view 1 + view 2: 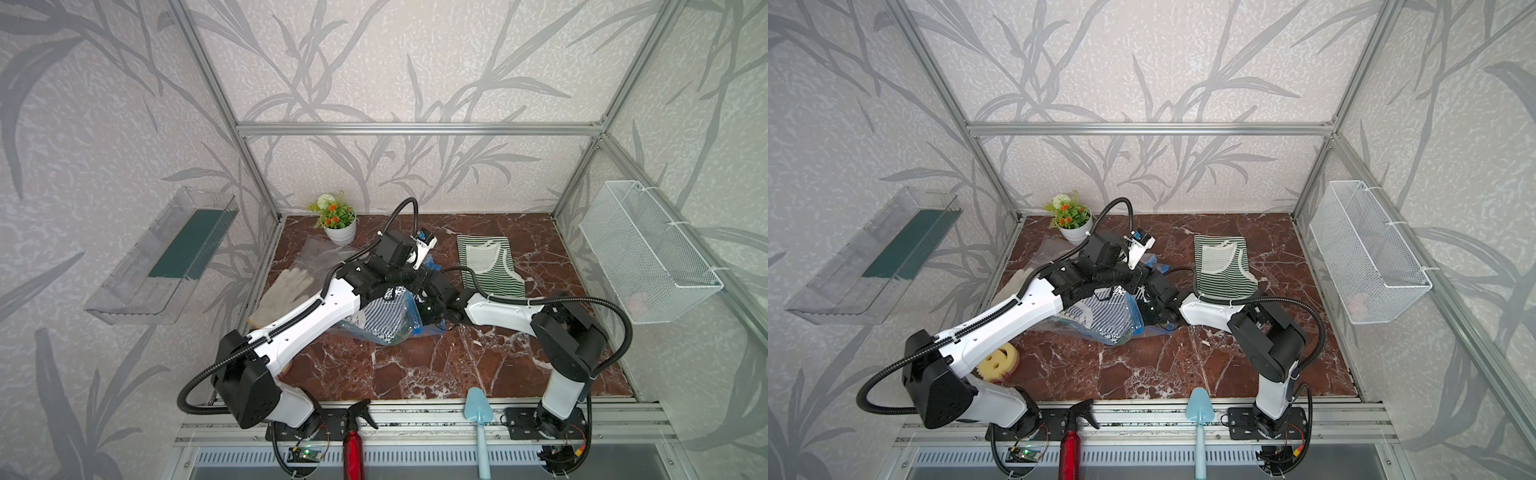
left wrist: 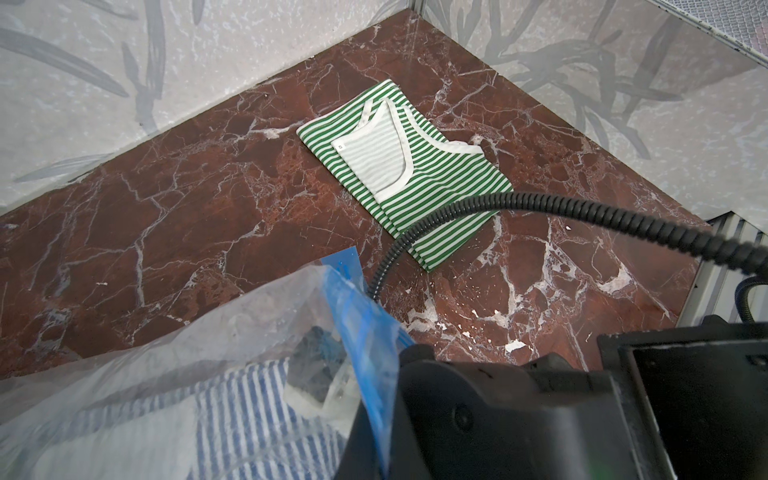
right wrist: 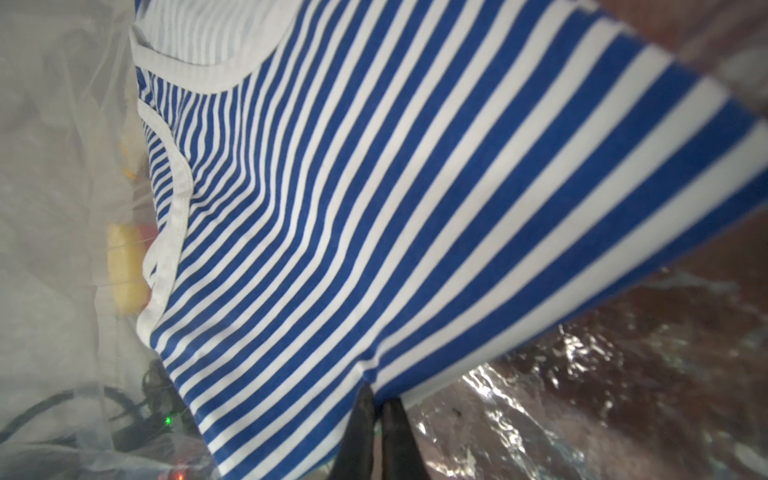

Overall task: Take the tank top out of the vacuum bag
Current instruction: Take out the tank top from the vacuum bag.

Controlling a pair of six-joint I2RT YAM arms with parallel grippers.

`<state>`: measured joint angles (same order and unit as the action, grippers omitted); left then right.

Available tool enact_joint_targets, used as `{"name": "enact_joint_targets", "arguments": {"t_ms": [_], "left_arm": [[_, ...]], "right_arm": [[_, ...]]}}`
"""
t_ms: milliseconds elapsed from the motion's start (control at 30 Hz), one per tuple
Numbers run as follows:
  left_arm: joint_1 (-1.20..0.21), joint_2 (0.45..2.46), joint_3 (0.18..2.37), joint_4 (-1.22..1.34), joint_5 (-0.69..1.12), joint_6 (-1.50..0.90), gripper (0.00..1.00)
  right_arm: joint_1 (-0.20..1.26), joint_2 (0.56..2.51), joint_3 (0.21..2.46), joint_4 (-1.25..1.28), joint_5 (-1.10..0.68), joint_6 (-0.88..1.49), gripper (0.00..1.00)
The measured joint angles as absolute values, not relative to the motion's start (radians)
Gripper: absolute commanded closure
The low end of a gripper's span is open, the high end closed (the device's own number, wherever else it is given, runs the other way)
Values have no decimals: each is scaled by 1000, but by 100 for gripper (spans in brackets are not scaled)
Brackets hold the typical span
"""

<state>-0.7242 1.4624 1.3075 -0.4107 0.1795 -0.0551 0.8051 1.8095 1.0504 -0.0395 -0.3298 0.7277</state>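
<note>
Nearest the lens, right gripper [image 3: 379, 415]: reaches inside the vacuum bag [image 3: 62, 166], jaws pressed together with no gap showing, pinching the hem of the blue-and-white striped tank top [image 3: 415, 208]; fabric puckered at the pinch point.

Left gripper [image 2: 388, 432]: jaws clamped on the bag's blue zip-seal strip [image 2: 361, 316], holding that edge lifted off the marble table [image 2: 166, 216].

Vacuum bag, in both top views [image 1: 415, 324] [image 1: 1136, 322]: sits crumpled mid-table between the two arms, mouth turned toward the right arm, blue-striped garment inside under the clear plastic.

Green-and-white striped tank top [image 1: 490, 266]: lies folded flat on the table beyond the right arm, apart from the bag, untouched by either gripper.
</note>
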Motion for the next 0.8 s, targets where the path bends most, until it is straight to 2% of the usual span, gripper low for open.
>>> {"name": "enact_joint_targets", "arguments": {"t_ms": [433,800], "left_arm": [[-724,1462,1309,-406,162,-84,100],[-736,1457,1309,-412,166,-98,100]], "right_arm": [[806,1784,1050,-52,-318,712,100],[804,1552,966,-21,-252,757,100]]}}
